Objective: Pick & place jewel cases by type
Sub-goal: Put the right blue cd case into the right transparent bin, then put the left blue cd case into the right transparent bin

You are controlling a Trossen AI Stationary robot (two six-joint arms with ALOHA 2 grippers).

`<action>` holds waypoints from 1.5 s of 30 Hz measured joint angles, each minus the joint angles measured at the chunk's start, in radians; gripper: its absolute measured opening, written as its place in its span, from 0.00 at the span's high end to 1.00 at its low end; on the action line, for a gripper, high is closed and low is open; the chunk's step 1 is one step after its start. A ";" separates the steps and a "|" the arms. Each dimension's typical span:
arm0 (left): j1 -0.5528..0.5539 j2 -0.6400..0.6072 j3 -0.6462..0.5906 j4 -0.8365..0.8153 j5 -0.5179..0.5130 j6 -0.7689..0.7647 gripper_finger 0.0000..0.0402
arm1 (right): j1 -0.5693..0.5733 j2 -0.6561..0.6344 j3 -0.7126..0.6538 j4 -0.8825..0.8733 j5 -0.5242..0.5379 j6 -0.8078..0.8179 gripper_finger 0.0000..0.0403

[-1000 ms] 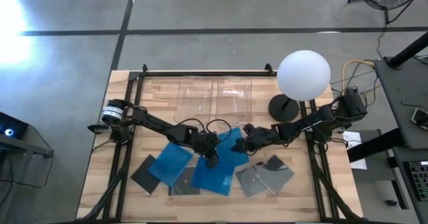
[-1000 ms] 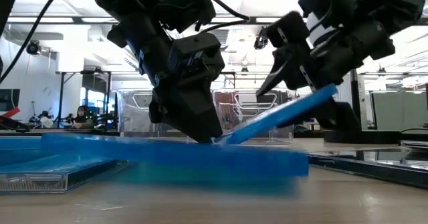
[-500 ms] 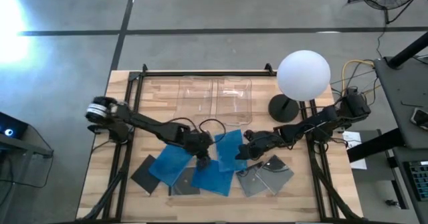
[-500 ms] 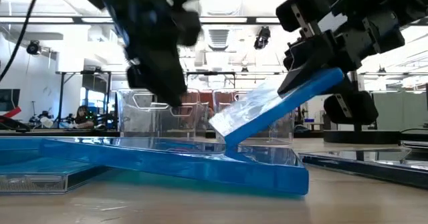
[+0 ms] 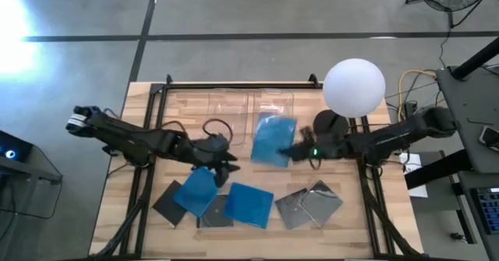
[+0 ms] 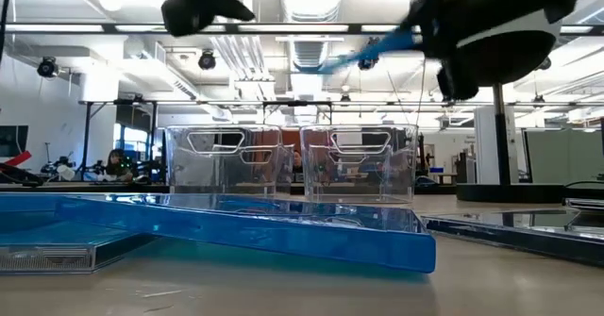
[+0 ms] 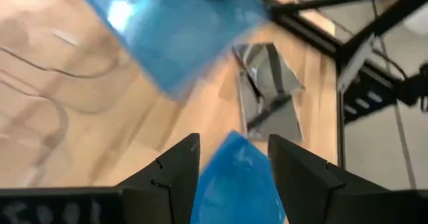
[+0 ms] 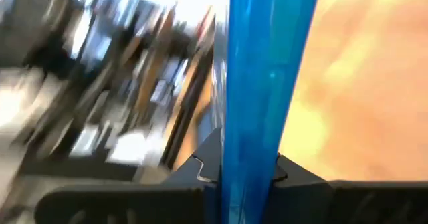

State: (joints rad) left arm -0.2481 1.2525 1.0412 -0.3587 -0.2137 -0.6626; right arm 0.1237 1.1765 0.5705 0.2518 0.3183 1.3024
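step: carrying to sort | right gripper [image 5: 290, 151] jaws clenched on translucent bright blue square plastic jewel case [image 5: 273, 139], aloft just beside clear rounded plastic bins [image 5: 251, 110] | left gripper [image 5: 226, 159] jaws released above desk [image 5: 351, 226] | next: lower into correct bin

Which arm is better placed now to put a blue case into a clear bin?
Right. The right gripper is shut on a blue jewel case, held raised beside the right bin. The left gripper is open and empty, above the table cases.
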 joint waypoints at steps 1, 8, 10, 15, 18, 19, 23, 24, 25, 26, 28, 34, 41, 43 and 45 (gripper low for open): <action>0.000 -0.014 0.000 0.001 -0.005 0.000 0.60 | -0.042 -0.013 -0.001 -0.050 0.003 -0.002 0.95; -0.002 -0.062 0.000 -0.019 -0.021 -0.039 0.60 | -0.302 0.004 0.034 -0.129 -0.253 -0.152 0.95; -0.002 -0.062 0.000 -0.018 -0.023 -0.057 0.60 | -0.340 0.020 0.077 -0.202 -0.275 -0.199 0.95; -0.003 -0.058 0.000 -0.018 -0.023 -0.115 0.60 | -0.381 0.120 0.207 -0.348 -0.400 -0.295 0.94; -0.003 -0.057 0.000 -0.017 -0.023 -0.125 0.60 | -0.384 0.198 0.268 -0.376 -0.426 -0.307 0.90; -0.003 -0.058 0.000 -0.017 -0.024 -0.125 0.60 | -0.384 0.225 0.284 -0.379 -0.425 -0.305 0.87; -0.010 -0.058 0.000 -0.017 -0.036 -0.138 0.60 | -0.384 0.313 0.335 -0.395 -0.392 -0.269 0.75; -0.014 -0.058 0.000 -0.016 -0.044 -0.140 0.60 | -0.384 0.328 0.346 -0.405 -0.378 -0.258 0.72; -0.020 -0.058 0.000 -0.017 -0.056 -0.145 0.60 | -0.384 0.342 0.354 -0.420 -0.368 -0.249 0.68; -0.024 -0.058 0.000 -0.017 -0.067 -0.150 0.60 | -0.384 0.354 0.363 -0.436 -0.364 -0.234 0.65; -0.037 -0.057 0.000 -0.019 -0.095 -0.154 0.60 | -0.384 0.372 0.376 -0.465 -0.363 -0.221 0.58; -0.072 -0.057 0.000 -0.041 -0.171 -0.183 0.60 | -0.383 0.364 0.422 -0.620 -0.377 -0.263 0.43; -0.078 -0.057 0.000 -0.106 -0.226 -0.199 0.60 | -0.360 0.297 0.565 -1.008 -0.331 -0.440 0.36; -0.078 -0.057 0.000 -0.153 -0.226 -0.199 0.60 | -0.330 0.285 0.609 -1.073 -0.295 -0.511 0.36; -0.079 -0.057 0.000 -0.242 -0.225 -0.227 0.60 | -0.289 0.270 0.640 -1.104 -0.289 -0.559 0.36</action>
State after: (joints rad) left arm -0.3267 1.1954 1.0412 -0.6007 -0.4384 -0.8901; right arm -0.1651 1.4463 1.2109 -0.8518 0.0294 0.7431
